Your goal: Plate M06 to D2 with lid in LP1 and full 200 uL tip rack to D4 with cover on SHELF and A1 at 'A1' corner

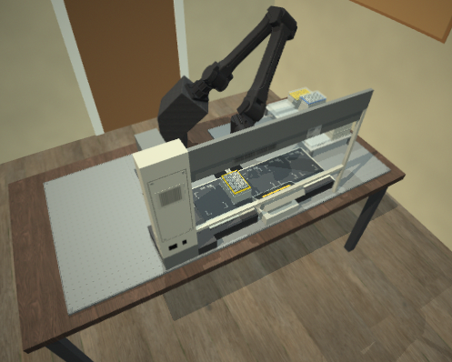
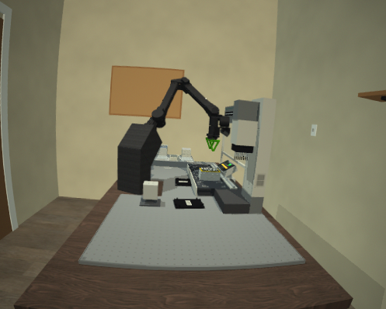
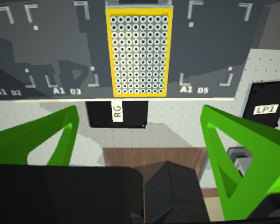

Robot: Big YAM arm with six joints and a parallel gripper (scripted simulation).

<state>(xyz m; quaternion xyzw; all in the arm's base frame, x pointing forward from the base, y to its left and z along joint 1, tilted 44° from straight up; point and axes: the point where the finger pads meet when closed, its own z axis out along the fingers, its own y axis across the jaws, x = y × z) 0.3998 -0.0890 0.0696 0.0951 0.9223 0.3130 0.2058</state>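
A tip rack (image 3: 137,52) (image 1: 236,182) (image 2: 209,169) with a yellow plate and no cover sits on the deck between the marks D3 (image 3: 66,90) and D5 (image 3: 193,89). Pale rings fill all its places. My gripper (image 3: 139,112) (image 2: 212,144) is open and empty. It hangs well above the rack. The gantry beam hides it in the top view. The lid park LP1 (image 3: 266,102) (image 2: 191,201) is bare, to the right. The bracket marks at D2 (image 3: 8,92) show at the far left.
The shelf unit (image 1: 276,116) behind the arm's base carries a yellow rack (image 1: 299,94), a blue rack (image 1: 313,97) and pale plates (image 1: 280,107); their labels are too small to read. The cream tower (image 1: 166,200) and gantry beam (image 1: 280,125) stand over the deck. A small white box (image 2: 151,190) stands near LP1.
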